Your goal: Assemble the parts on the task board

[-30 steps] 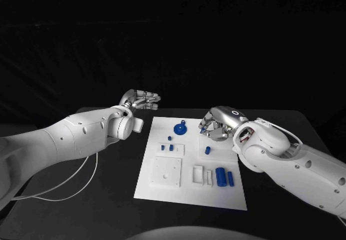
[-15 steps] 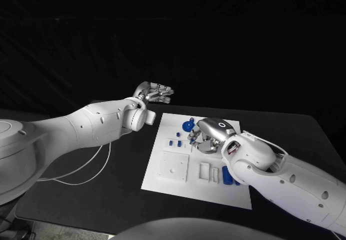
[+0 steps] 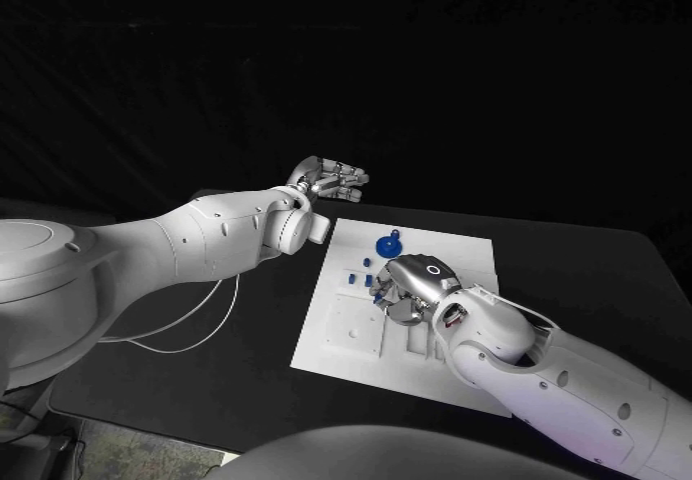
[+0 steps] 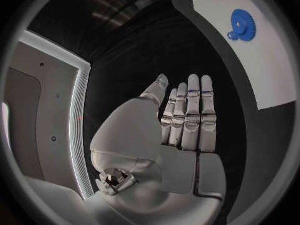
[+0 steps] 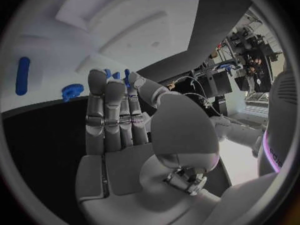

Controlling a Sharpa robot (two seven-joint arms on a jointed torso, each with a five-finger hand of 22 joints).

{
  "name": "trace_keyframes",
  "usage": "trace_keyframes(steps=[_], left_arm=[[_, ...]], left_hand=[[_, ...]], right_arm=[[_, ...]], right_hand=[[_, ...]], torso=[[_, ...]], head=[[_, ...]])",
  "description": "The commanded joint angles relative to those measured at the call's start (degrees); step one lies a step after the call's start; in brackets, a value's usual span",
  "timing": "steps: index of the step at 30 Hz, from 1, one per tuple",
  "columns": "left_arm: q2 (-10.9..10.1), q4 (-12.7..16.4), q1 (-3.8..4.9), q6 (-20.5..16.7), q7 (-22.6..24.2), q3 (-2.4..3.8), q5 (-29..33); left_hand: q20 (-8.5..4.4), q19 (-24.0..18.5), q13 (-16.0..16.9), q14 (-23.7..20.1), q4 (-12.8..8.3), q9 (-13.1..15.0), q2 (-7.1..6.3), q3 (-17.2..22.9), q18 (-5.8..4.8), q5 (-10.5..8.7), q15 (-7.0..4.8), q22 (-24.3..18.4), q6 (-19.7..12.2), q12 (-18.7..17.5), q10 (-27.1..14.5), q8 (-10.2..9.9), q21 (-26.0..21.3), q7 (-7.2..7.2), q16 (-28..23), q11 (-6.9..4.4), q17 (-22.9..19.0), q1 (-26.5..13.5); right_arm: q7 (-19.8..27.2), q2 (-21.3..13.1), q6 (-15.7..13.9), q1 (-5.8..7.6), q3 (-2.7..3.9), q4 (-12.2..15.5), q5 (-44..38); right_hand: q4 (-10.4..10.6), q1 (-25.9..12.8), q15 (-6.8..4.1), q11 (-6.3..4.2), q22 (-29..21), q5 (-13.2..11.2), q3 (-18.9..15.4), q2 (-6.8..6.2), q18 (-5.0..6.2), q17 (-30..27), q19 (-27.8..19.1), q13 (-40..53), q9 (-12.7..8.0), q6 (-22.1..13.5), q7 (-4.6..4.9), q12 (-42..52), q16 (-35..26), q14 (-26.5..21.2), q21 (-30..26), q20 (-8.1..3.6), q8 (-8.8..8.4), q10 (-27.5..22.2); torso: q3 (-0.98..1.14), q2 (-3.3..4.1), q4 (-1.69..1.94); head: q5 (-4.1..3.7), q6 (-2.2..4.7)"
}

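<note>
Looking down from the head camera, I had the black desk [image 3: 216,390] carrying the white task board [image 3: 440,250] at its middle. My right robot hand [image 3: 408,290] hung low over the board's central stretch, fingers curled against the thumb, holding a small blue part; the other small blue parts [image 3: 361,277] stood just beside its fingertips on the side toward the left arm. The blue gear [image 3: 387,244] lay beyond it, toward the board's far edge. My left robot hand [image 3: 329,180] floated off the board past that far corner, fingers together, empty. I judged the right nearer, so the pick had fallen to it.
</note>
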Motion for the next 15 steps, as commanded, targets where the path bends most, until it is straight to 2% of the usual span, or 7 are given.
trace_keyframes(steps=[1,7,10,15], left_arm=[[0.3,0.3,-0.10,1.3,0.1,0.07,0.3],[0.4,0.5,-0.10,1.4,0.1,0.07,0.3],[0.5,0.6,-0.10,1.6,0.1,0.08,0.4],[0.4,0.6,-0.11,1.7,0.1,0.08,0.4]], left_hand=[[0.18,0.0,-0.1,-0.1,-0.1,0.1,0.30,-0.1,-0.55,0.07,-0.01,-0.1,-0.5,-0.1,-0.3,0.2,0.3,0.09,-0.2,-0.14,0.1,-0.3],[0.18,0.0,-0.1,-0.1,-0.1,0.1,0.30,-0.1,-0.55,0.07,-0.01,-0.1,-0.5,-0.1,-0.3,0.2,0.3,0.09,-0.2,-0.14,0.1,-0.3],[0.22,0.0,-0.1,-0.2,-0.1,0.1,0.43,-0.2,-0.53,0.06,0.01,-0.2,-0.6,-0.1,-0.3,0.2,0.3,0.11,-0.2,-0.12,0.1,-0.5],[0.25,0.0,-0.1,-0.2,-0.1,0.1,0.51,-0.3,-0.53,0.07,0.03,-0.4,-0.6,-0.1,-0.4,0.3,0.3,0.12,-0.2,-0.10,0.1,-0.6]], right_arm=[[-1.2,0.3,-0.8,-0.35,-0.07,-0.5,-1.7],[-1.4,0.8,-0.6,-1.12,-0.38,-1.1,-1.9],[-1.4,0.8,-0.6,-1.52,-0.47,-1.2,-2.0],[-1.6,0.8,-0.8,-1.89,-0.52,-1.6,-2.2]], right_hand=[[-0.1,0.4,-0.21,-0.12,0.0,0.3,0.1,0.27,0.79,0.1,1.7,0.1,0.0,0.3,0.09,0.4,-0.4,0.3,0.1,-0.46,0.23,0.4],[-0.3,0.3,-0.21,-0.10,0.6,0.3,0.4,0.24,0.84,0.1,1.7,0.0,-0.1,0.3,0.09,0.4,-0.5,0.3,0.1,-0.44,0.23,0.4],[-0.3,0.3,-0.21,-0.10,0.6,0.3,0.4,0.24,0.84,0.1,1.7,0.0,-0.1,0.3,0.09,0.4,-0.5,0.3,0.1,-0.44,0.23,0.4],[-0.4,0.2,-0.21,-0.09,0.7,0.3,0.5,0.18,0.87,0.1,1.7,0.0,-0.1,0.3,0.10,0.4,-0.6,0.4,0.0,-0.45,0.24,0.4]], torso=[[-0.04,0.00,0.01],[0.05,0.02,0.07],[0.04,0.03,-0.03],[0.06,0.03,0.05]], head=[[0.49,-0.42],[0.94,-0.55],[1.10,-0.66],[1.51,-0.95]])
